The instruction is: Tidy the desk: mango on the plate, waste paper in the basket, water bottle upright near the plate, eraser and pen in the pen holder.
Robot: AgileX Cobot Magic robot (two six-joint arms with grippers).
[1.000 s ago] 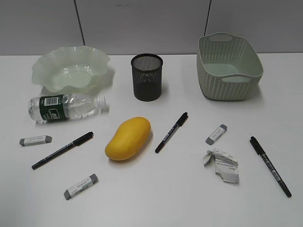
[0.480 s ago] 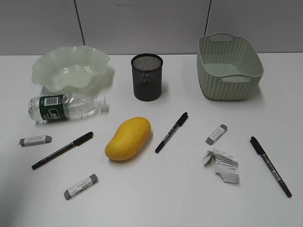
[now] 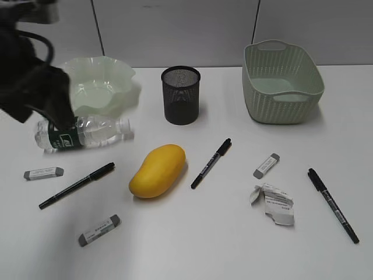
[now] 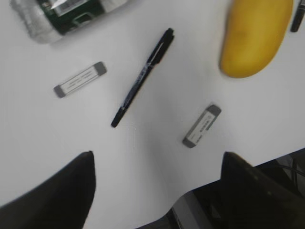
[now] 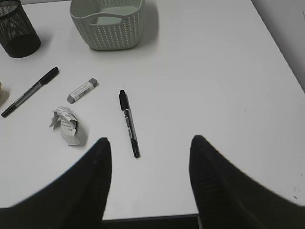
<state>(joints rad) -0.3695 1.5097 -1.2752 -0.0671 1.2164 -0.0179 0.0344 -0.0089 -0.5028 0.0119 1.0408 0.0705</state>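
The yellow mango (image 3: 157,170) lies mid-desk, with the ruffled green plate (image 3: 99,87) at back left. The water bottle (image 3: 93,132) lies on its side before the plate. My left arm (image 3: 29,81), blurred, hangs over the plate's left edge and the bottle's base. The left gripper (image 4: 157,162) is open and empty above the desk's front edge, short of a pen (image 4: 143,76) and two erasers (image 4: 79,79) (image 4: 201,125). The right gripper (image 5: 150,143) is open and empty, near another pen (image 5: 129,123) and the waste paper (image 5: 65,125). The black pen holder (image 3: 180,94) and the basket (image 3: 281,81) stand at the back.
A third pen (image 3: 211,163) lies right of the mango, and an eraser (image 3: 266,165) lies above the waste paper (image 3: 273,202). The desk's (image 5: 214,95) front edge shows in both wrist views. A grey wall stands behind.
My left arm has come into the exterior view from the top left and now covers part of the plate and bottle. The objects have not moved.
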